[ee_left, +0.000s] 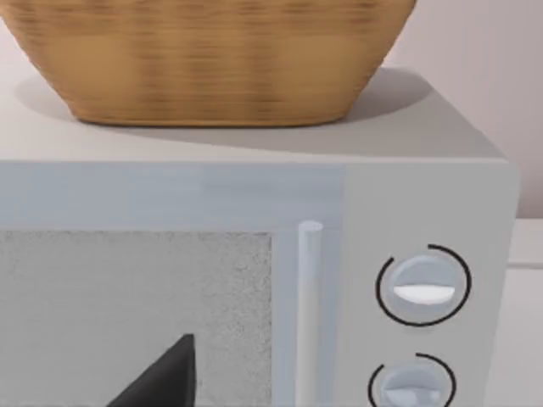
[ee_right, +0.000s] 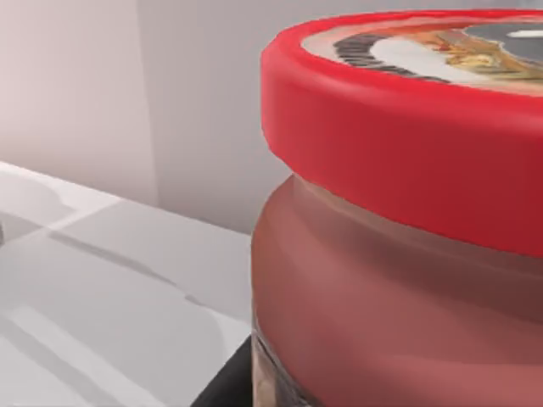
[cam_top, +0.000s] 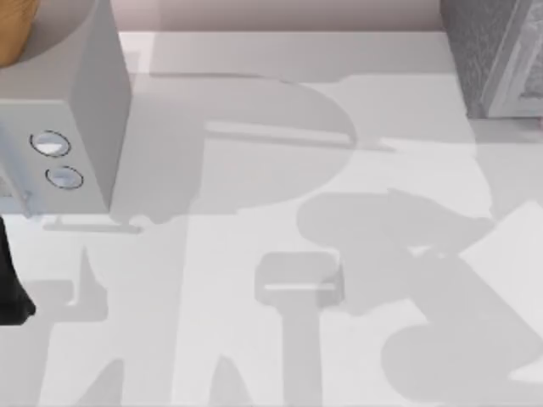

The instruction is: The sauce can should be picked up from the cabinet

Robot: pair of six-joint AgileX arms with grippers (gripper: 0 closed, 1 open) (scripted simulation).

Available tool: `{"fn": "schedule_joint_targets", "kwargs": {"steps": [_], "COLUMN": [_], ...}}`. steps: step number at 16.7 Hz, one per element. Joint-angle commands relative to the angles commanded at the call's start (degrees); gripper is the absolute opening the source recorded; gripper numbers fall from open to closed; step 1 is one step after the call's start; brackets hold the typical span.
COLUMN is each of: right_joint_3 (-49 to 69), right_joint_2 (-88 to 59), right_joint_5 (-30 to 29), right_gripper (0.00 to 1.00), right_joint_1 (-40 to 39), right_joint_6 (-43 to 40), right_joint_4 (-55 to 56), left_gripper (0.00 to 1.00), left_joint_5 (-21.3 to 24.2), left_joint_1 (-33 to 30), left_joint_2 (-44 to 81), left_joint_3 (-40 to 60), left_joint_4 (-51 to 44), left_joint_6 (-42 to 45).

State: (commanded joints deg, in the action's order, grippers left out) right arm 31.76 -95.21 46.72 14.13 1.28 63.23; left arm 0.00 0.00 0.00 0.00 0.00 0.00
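Sauce can close up in the right wrist view: red rim ringing a pale, printed top, with a reddish-brown side below it. Stands upright, tilted only as that view itself leans. Behind it, plain grey walls meeting in a corner, and pale flat ground running up to them. Cannot tell whether that ground belongs to the cabinet or to the surface. Right pincer seen only as a dark sliver right at the can's lower side, seemingly touching it. Cannot tell how far open it stands, nor whether it has hold of the can.

Cabinet in the far right corner of the top view: dark grey and speckled, with a paler grey panel at its edge. White surface across the middle, crossed by soft grey shadows.

Light-grey box at the left side of the top view, two round dials on its front, one just above the other. Woven tan basket resting on the box's top. In the left wrist view the same box from the front: a speckled window, a slim upright handle, and the dials to one side of it.

Left arm dark at the left edge of the top view, just in front of the box. Left pincer showing as a dark wedge before the speckled window, near it but apart. Cannot tell how wide it stands; nothing seen in it.
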Motion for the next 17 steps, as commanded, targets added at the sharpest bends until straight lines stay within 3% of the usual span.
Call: {"fn": "schedule_joint_targets", "kwargs": {"steps": [10, 17], "right_joint_3": [9.55, 10.32], "right_joint_2": [-27.1, -28.94], "right_joint_5": [13.44, 14.32], "right_gripper": [0.0, 0.0], "right_joint_1": [4.21, 4.59], "right_joint_6": [0.22, 0.19], "right_joint_4": [18.7, 20.11], "left_gripper": [1.0, 1.0], "left_joint_5": [0.0, 0.0], "left_joint_1": [0.0, 0.0], "left_joint_2": [0.0, 0.0], "left_joint_3": [0.0, 0.0], "left_joint_4": [0.0, 0.0], "left_joint_6": [0.0, 0.0]}}
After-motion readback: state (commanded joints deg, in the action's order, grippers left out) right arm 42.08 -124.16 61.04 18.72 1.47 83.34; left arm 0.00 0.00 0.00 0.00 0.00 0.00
